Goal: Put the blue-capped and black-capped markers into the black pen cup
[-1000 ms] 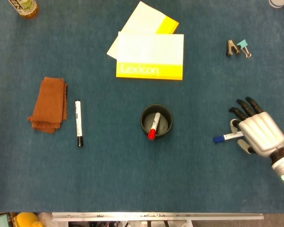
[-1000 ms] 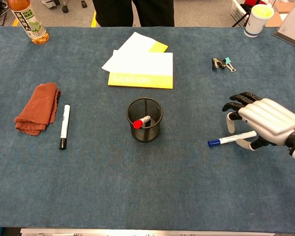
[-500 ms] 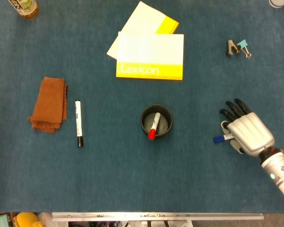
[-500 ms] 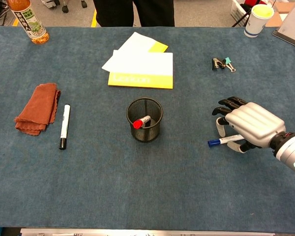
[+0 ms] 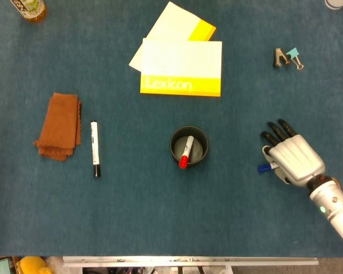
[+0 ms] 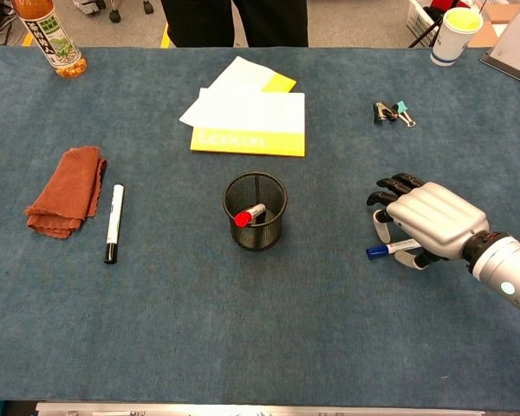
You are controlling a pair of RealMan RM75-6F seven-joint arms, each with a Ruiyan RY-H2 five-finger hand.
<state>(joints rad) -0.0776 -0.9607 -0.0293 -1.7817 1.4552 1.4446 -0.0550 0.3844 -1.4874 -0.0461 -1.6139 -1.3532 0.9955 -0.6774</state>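
Right hand sits palm-down over the blue-capped marker at the right side of the blue tabletop. Only the capped end shows, sticking out from under the hand toward the black pen cup. Marker lies flat on the tabletop; long axis runs roughly left-right, cap pointing left. Chest view: index finger curved down on the far side of the marker, other fingers beyond it, thumb curved down on the near side of the barrel. Cannot tell whether the hand actually clamps the marker or merely covers it.

Black-capped marker lies flat at the left of the tabletop, long axis running near-far, black cap at the near end, white barrel pointing away. It is just beside the folded brown cloth, apart from it.

Black pen cup stands upright near the tabletop centre, between the two markers and well apart from both. A red-capped marker leans inside it, red cap toward the near-left rim.

Left hand: not visible in either view.

Other items: yellow-and-white Lexicon pads beyond the cup; binder clips at far right; a bottle at the far-left corner; a paper cup at the far-right corner.
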